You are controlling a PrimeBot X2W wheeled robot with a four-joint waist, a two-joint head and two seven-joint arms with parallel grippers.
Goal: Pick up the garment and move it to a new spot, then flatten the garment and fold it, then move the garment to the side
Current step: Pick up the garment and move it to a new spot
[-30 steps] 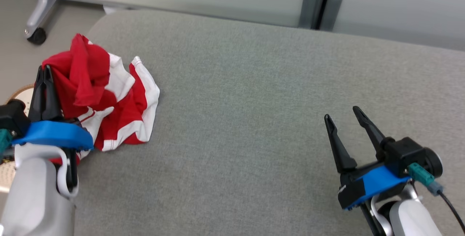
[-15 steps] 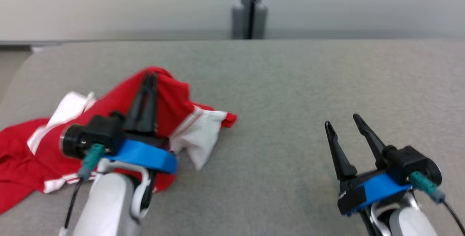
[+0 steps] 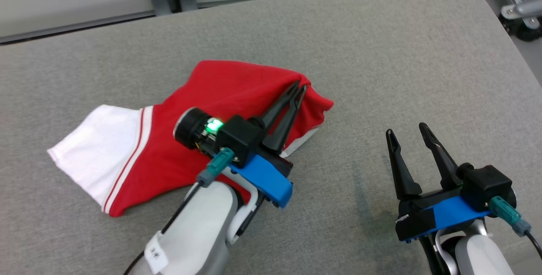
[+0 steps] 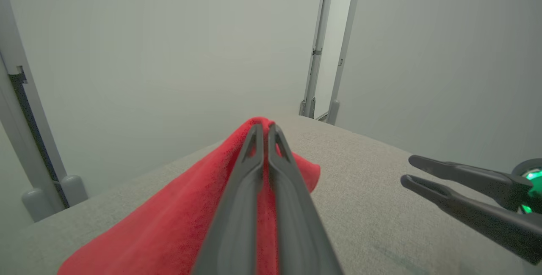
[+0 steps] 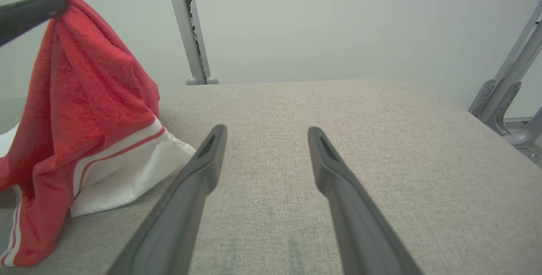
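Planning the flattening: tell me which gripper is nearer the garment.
Left. The left gripper is shut on the garment at its red edge; the right gripper is open over the gray surface, apart from it.

Head camera swung right. The left gripper [image 3: 300, 87], clamped on the garment [image 3: 228, 84], went from the desk's [image 3: 381, 46] left end toward the middle. The garment was dragged along: crumpled heap before, now drawn out, white end trailing left.

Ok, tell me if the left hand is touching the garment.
Touching: the left wrist view shows the left hand shut on a red fold of the garment.
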